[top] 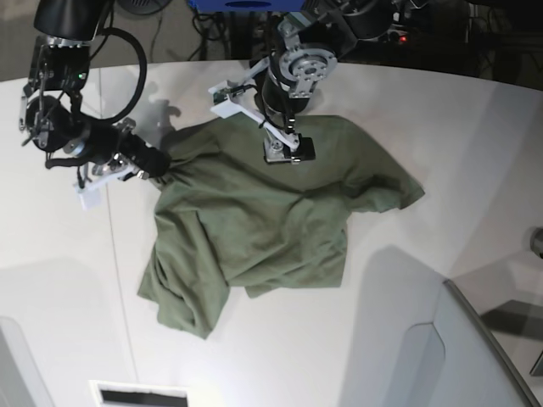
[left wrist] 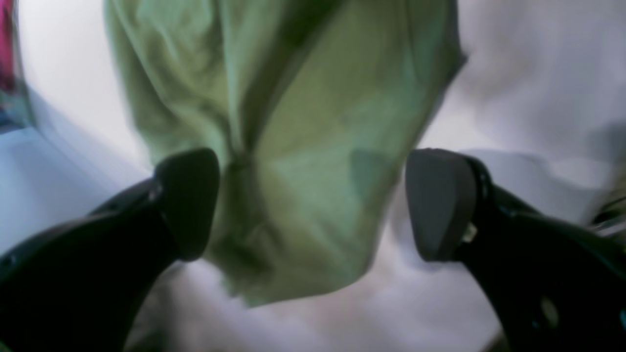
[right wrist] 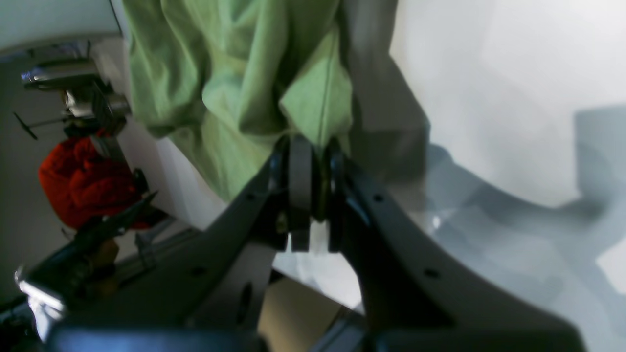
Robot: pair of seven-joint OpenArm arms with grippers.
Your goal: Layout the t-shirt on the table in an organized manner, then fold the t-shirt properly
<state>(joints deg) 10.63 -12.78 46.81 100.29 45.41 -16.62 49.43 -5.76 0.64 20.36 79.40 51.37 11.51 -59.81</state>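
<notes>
Overhead, t-shirt [top: 263,216] rumpled on white table [top: 441,110] (right hand [right wrist: 313,151] pinching).

Right end effector [right wrist: 313,195]: jaws closed, fabric of the t-shirt [top: 254,220] pinched between the pads; arm comes in from the base view's left, wrist roughly horizontal, low over the worktop [top: 68,280]. Left end effector [left wrist: 313,205]: jaws spread wide, pads [left wrist: 440,200] apart with cloth between them, not gripping. Left arm reaches from the far edge, wrist pointing down over the shirt.
</notes>
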